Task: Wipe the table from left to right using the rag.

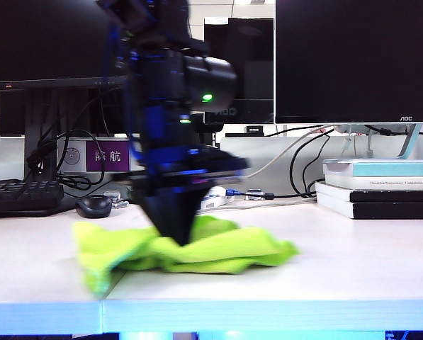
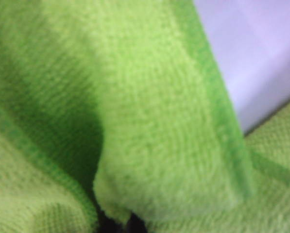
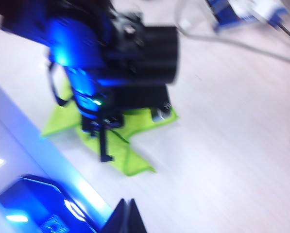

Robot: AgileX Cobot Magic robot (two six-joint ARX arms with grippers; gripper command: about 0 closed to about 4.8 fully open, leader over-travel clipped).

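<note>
The lime-green rag (image 1: 225, 249) lies crumpled on the pale table (image 1: 339, 273), near its front edge and across the panel seam. My left gripper (image 1: 176, 232) points down into the rag's middle. It is shut on a fold of it. In the left wrist view the rag (image 2: 149, 121) fills nearly everything, and the dark tips of the left gripper (image 2: 120, 225) pinch the cloth. A strip of table (image 2: 251, 48) shows beyond. From the right wrist view I see the left gripper (image 3: 104, 141) on the rag (image 3: 135, 162). My right gripper (image 3: 127, 208) hovers shut and empty above the table (image 3: 222, 121).
A black mouse (image 1: 94, 206) and a keyboard (image 1: 20, 195) sit at the back left. Stacked books (image 1: 381, 188) lie at the back right. Monitors (image 1: 353, 57) and trailing cables (image 1: 296, 166) line the rear. The table's front edge (image 1: 268, 315) runs just below the rag.
</note>
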